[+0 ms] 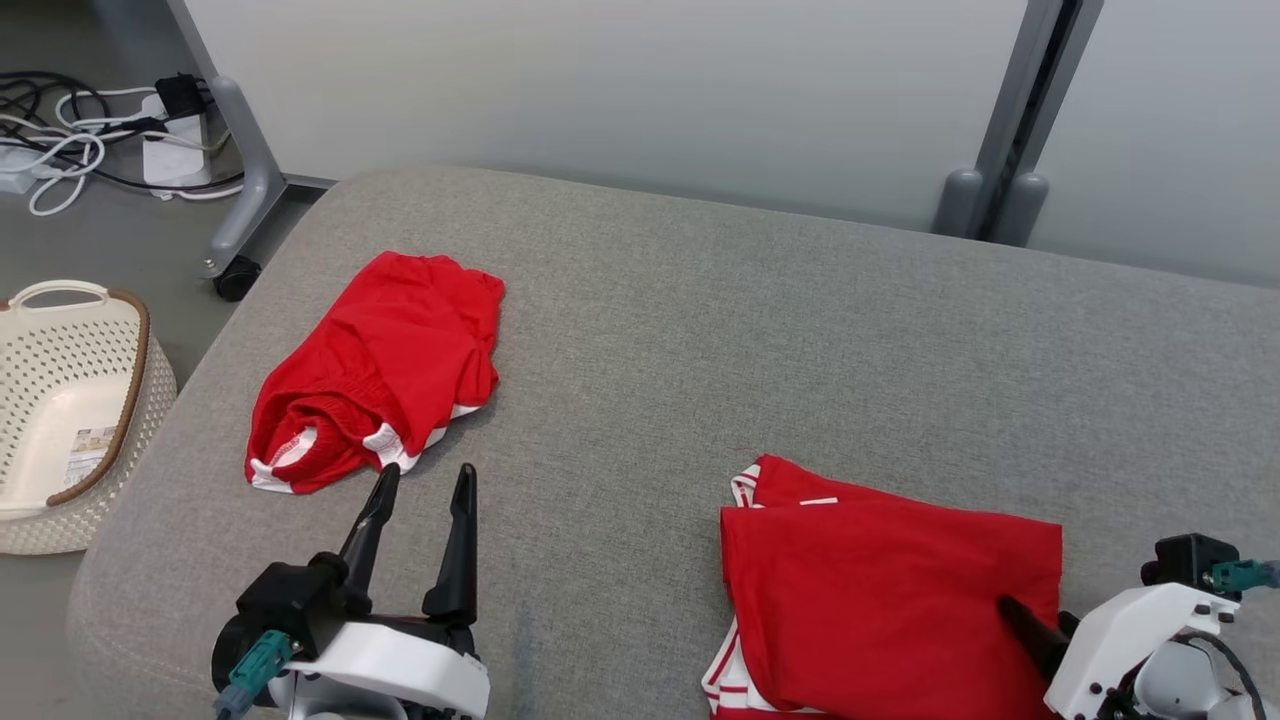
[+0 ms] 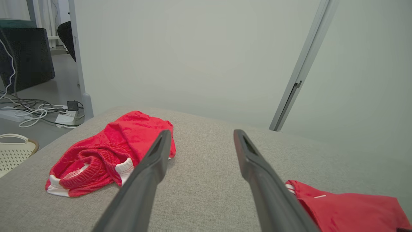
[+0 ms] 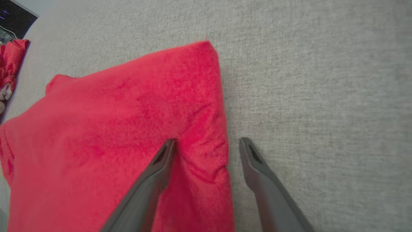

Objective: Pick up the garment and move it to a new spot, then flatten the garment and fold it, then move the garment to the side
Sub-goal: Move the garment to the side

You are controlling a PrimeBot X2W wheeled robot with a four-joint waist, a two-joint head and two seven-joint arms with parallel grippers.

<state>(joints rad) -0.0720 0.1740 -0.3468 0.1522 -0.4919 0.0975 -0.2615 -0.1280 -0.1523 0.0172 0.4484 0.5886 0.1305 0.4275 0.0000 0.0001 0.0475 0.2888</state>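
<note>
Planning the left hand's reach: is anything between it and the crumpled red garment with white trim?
Nothing visible does. The open left hand points at the crumpled red garment with white trim, and only bare grey fabric cushion lies between them. The folded red garment lies off to the right, at the right hand.

We count two red white-trimmed fabric garments, the crumpled garment [image 1: 375, 370] far left and the folded garment [image 1: 890, 600] near right, plus one cream perforated plastic basket [image 1: 155, 395].
</note>
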